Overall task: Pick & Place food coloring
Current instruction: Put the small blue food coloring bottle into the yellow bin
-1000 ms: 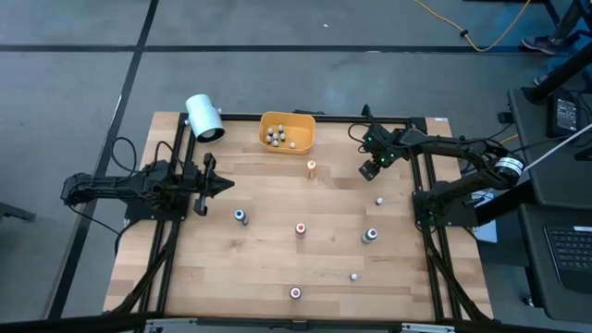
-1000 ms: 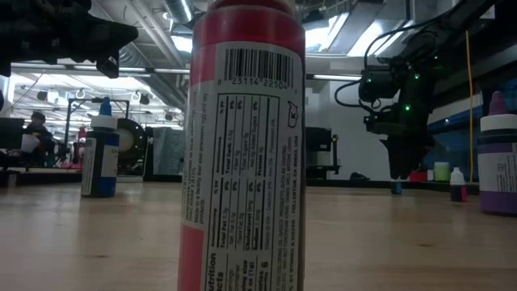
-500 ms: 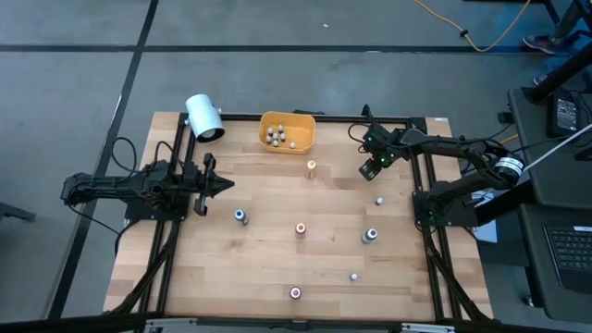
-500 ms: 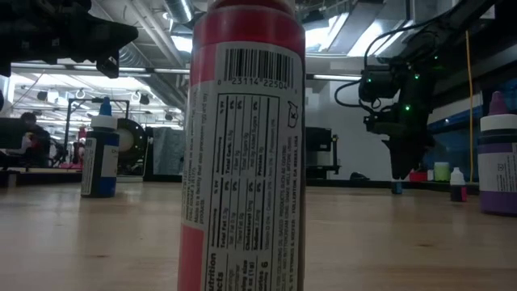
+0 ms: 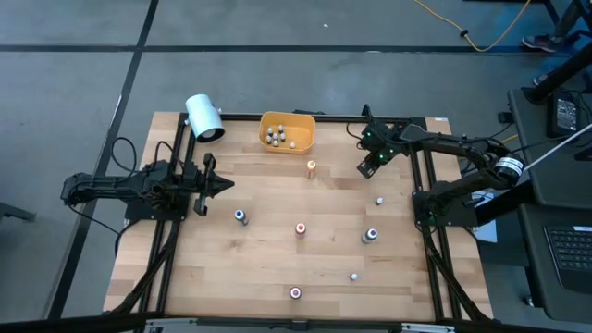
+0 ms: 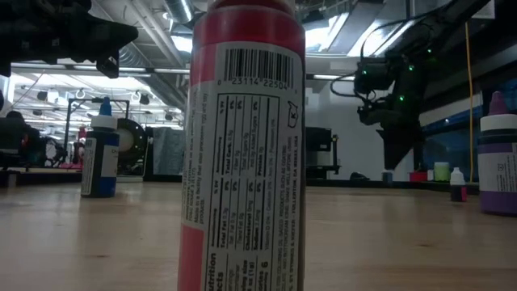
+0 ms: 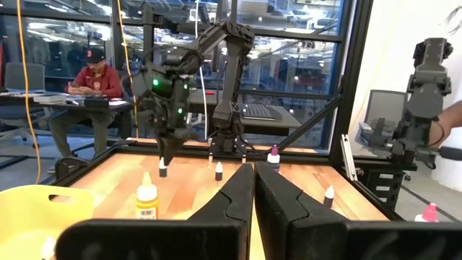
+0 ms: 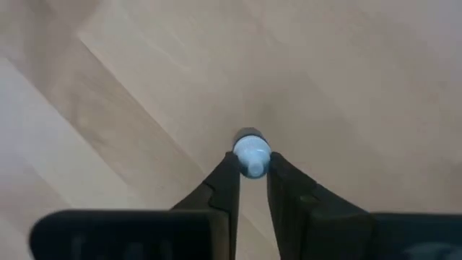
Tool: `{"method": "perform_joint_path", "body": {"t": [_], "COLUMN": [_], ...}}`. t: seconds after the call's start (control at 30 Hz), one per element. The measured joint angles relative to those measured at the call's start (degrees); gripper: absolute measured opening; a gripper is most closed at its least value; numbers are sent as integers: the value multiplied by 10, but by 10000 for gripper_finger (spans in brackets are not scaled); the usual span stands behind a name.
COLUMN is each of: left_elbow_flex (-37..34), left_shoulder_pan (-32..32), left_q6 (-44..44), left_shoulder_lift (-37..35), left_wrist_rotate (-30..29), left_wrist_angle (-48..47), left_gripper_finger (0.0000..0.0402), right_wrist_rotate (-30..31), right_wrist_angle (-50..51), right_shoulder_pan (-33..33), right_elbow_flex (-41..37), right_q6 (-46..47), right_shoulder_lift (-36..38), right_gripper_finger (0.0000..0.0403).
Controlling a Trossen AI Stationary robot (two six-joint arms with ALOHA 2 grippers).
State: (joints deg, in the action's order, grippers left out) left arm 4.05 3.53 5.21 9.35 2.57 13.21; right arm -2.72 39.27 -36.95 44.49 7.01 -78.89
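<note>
Right gripper (image 8: 251,177): clamped on tiny pale-capped food-coloring dropper bottle (image 8: 251,154). Risk: shallow fingertip hold, bottle may slip before yellow-orange plastic bin (image 5: 288,130). Left gripper (image 5: 215,186): closed, idle.

Printed on the near red bottle (image 6: 246,145): a barcode with digits, roughly "23114 22504". Below it a nutrition table, too small to read. Nothing else legible.

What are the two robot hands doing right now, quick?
Left hand: shut, holding nothing, waiting at the table's left side.
Right hand: shut on a little pale-blue-capped bottle, near the table's back right.
</note>
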Motion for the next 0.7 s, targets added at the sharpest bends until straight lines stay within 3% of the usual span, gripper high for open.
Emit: {"method": "perform_joint_path", "body": {"t": [0.17,0.5,0.7], "left_elbow_flex": [0,0,0], "left_shoulder_pan": [0,0,0], "left_q6": [0,0,0], "left_shoulder_lift": [0,0,0], "left_wrist_rotate": [0,0,0], "left_wrist_angle": [0,0,0], "left_gripper_finger": [13,11,11], "right_wrist_rotate": [-15,-34,-36], "right_wrist_angle": [47,116,136], "right_shoulder_pan": [0,0,0], "right_elbow_flex": [69,254,397], "right_q6": [-20,-75,-102], "right_shoulder_lift": [0,-4,-77], "right_gripper_finger": [72,59,58]}}
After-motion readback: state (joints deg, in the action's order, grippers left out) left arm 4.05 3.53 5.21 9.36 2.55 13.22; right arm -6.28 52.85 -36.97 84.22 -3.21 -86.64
